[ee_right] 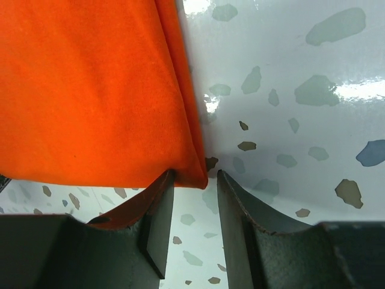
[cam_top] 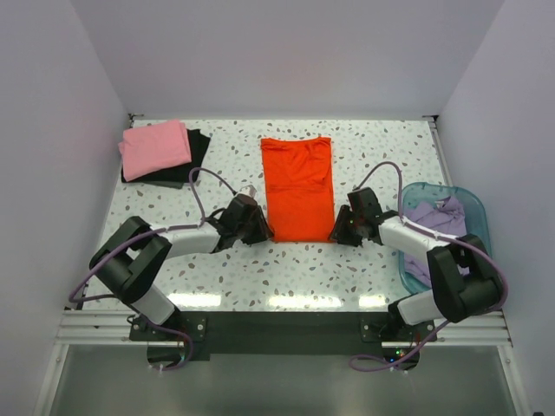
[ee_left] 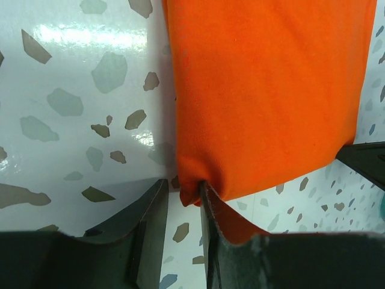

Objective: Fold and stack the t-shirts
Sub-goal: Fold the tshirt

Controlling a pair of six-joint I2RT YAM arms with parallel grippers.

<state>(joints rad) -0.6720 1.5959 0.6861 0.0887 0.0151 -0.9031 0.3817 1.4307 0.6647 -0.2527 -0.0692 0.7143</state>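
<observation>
Left gripper (ee_left: 183, 183) and right gripper (ee_right: 195, 174) each stand with jaws narrowly apart, a near corner of the orange shirt (cam_top: 297, 186) at the mouth and bare table (cam_top: 243, 277) visible in the gap, so neither looks clamped yet. The shirt lies mid-frame in the top view, long axis running up the frame away from both arms, equally near each. Nothing blocks a fold upward. The pink shirt (cam_top: 154, 147) rests on the black shirt (cam_top: 198, 154) at upper left; the lavender shirt (cam_top: 434, 221) sits in the basket (cam_top: 473, 206) at right.
</observation>
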